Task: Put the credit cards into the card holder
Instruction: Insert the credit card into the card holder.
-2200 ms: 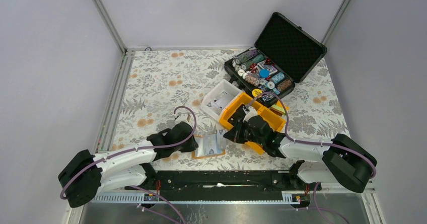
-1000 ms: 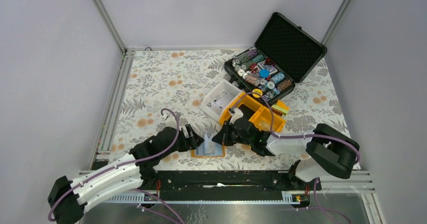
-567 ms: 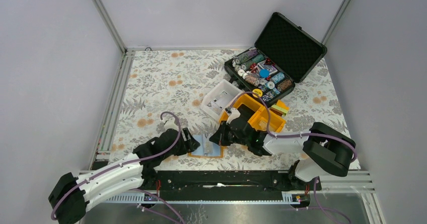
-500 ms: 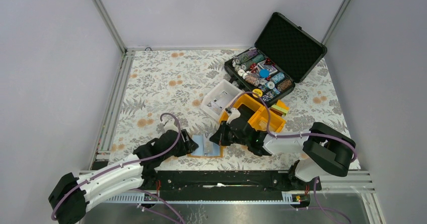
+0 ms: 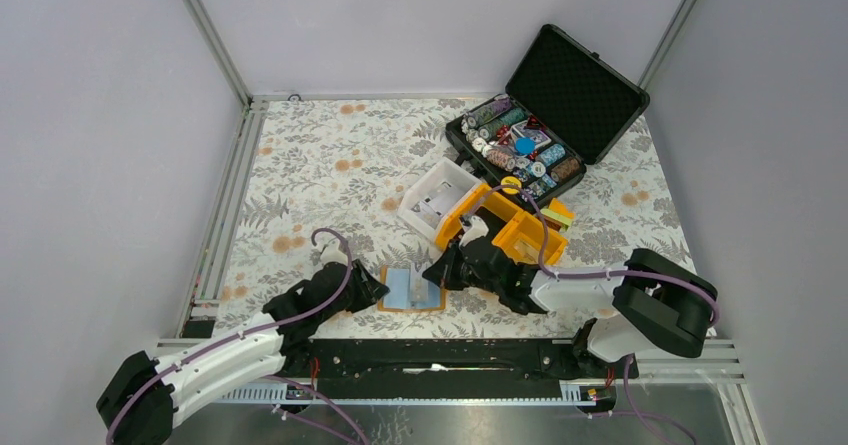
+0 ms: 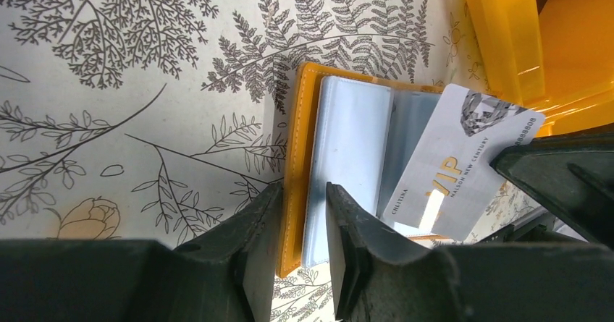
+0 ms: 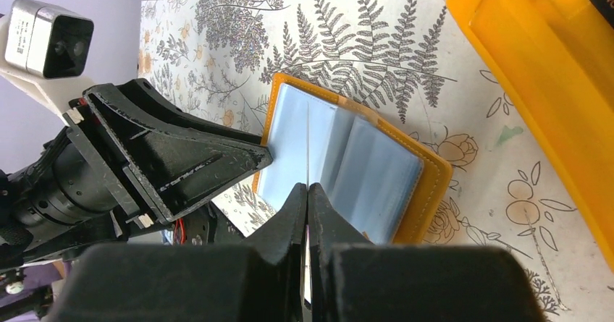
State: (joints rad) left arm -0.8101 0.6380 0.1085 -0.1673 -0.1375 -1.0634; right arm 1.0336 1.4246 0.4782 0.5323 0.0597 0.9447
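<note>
Your right end effector [image 7: 307,199] has its fingers pressed together on a credit card [image 6: 463,163], which its own wrist view shows edge-on as a thin line between the pads. The left wrist view shows the card's white printed face, tilted, with its lower corner over the inner pockets of the card holder [image 6: 351,141] and most of its length clear of them. Your left end effector [image 6: 302,195] has its jaws only a little apart. They straddle the orange left border of the holder, one finger on the desk [image 5: 330,155] side and the other on the pale pocket. You cannot tell from these views whether they are biting the border or only bracing it. The holder lies open and flat on the desk, between the two end effectors and just to the near side of the orange bin [image 7: 550,69]. As for progress, this card looks to be at the mouth of a pocket but not yet seated, so the insertion itself remains to be done. Whether any card already sits in the pale pockets cannot be made out. The white tray [image 5: 436,195] beyond the holder has small flat items in it that may be more cards, but they are too small to tell. The black case [image 5: 560,95] with its poker chips [image 5: 515,150] stands well apart at the far right.
</note>
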